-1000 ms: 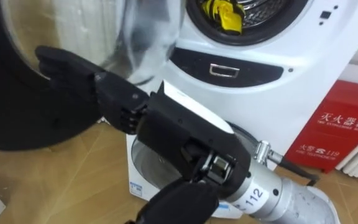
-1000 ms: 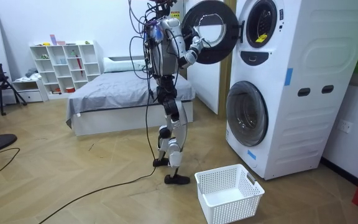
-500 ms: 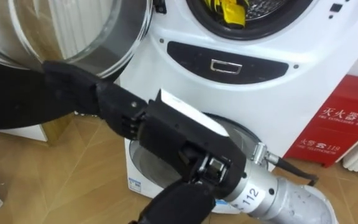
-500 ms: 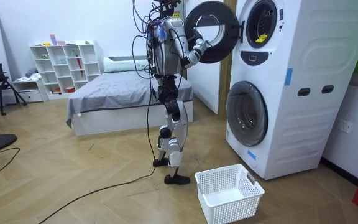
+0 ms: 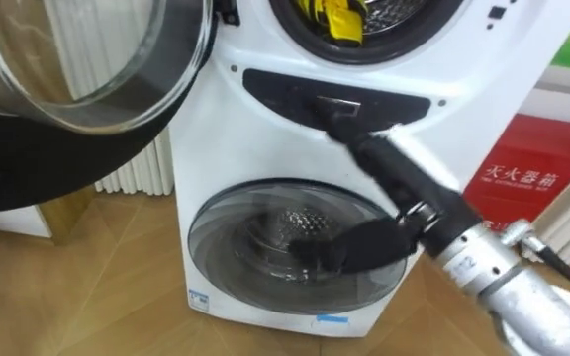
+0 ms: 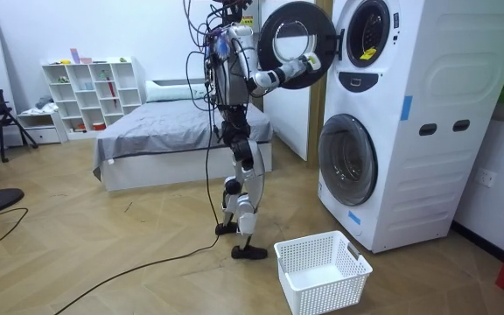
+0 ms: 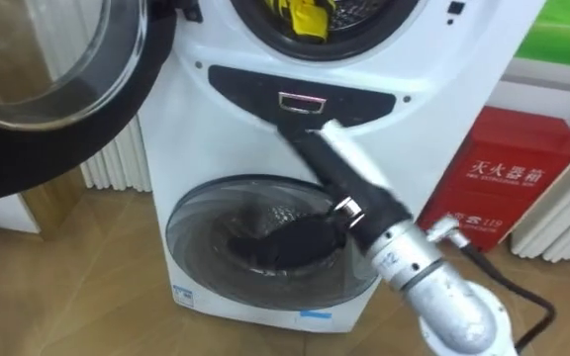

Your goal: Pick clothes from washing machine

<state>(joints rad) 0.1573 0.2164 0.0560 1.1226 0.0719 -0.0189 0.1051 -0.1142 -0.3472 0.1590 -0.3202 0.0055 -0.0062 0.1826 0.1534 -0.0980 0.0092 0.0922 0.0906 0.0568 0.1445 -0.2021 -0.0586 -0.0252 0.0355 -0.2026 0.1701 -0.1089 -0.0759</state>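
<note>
The right hand (image 5: 399, 193) has left the open door (image 5: 28, 158) and swung below the upper drum (image 5: 404, 12). Though blurred, its fingers (image 5: 349, 129) seem straight, holding nothing. The yellow clothes (image 5: 339, 18) lie inside that drum.

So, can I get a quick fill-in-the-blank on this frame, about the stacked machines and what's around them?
1. The upper machine's door stands ___.
2. The cloth lying in the upper drum is ___ in colour.
3. The lower machine's door is ___.
4. In the room view, the white basket sits on the ___ in front of the machines.

Missing words: open; yellow; shut; floor
</note>
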